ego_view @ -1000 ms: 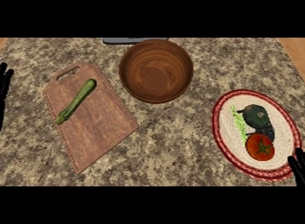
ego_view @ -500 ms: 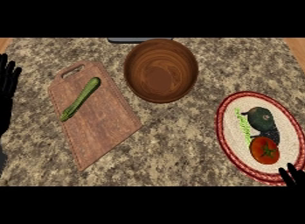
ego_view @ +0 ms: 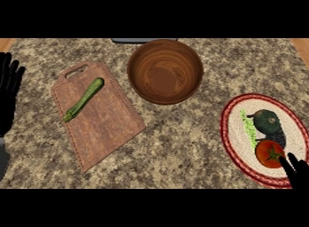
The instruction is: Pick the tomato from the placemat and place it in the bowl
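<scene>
Tomato (ego_view: 270,153) sits on the red-rimmed oval placemat (ego_view: 233,116) at the right, just beside a dark green vegetable (ego_view: 269,122). Right hand (ego_view: 303,175) comes in at the lower right, straight fingers touching the tomato's edge, holding nothing. Wooden bowl (ego_view: 165,71) is empty. Cutting board (ego_view: 102,116) carries a zucchini (ego_view: 84,99). Left hand (ego_view: 2,94) rests open at the left edge.

The left hand (ego_view: 2,95) rests open, fingers up; the right hand (ego_view: 305,175) shows fingers seemingly extended.
</scene>
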{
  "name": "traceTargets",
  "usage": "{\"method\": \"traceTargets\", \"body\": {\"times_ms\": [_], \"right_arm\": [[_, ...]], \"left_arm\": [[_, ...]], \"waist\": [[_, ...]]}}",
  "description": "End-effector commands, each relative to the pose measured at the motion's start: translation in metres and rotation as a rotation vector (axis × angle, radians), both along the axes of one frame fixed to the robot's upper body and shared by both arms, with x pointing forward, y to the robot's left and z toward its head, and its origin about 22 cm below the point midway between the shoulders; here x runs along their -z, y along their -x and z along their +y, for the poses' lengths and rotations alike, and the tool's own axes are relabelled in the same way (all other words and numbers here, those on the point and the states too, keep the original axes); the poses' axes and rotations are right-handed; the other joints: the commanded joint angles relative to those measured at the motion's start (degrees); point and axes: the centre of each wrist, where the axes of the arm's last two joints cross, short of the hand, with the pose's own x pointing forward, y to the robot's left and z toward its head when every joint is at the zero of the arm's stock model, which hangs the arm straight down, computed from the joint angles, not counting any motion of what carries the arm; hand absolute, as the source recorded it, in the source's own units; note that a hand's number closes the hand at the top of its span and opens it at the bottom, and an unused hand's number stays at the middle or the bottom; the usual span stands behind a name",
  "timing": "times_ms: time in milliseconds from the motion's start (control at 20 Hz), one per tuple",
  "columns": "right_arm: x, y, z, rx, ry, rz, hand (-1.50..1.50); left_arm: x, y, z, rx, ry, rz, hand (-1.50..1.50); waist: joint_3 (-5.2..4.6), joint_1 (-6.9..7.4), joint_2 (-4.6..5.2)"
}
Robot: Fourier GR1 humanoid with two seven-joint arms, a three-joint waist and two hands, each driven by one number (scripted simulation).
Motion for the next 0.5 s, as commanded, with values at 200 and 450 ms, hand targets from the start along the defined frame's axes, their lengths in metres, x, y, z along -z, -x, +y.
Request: {"method": "traceTargets", "body": {"times_ms": [200, 450], "right_arm": [[-0.008, -0.018, 0.007, 0.014, -0.085, 0.000, -1.50], [0.019, -0.024, -0.023, 0.054, -0.049, 0.017, -1.50]], "left_arm": [[-0.006, 0.003, 0.008, -0.009, -0.019, -0.013, 0.00], [-0.005, -0.010, 0.013, -0.006, -0.011, 0.003, 0.00]], "waist": [[0.05, 0.19, -0.01], [0.07, -0.19, -0.02]]}}
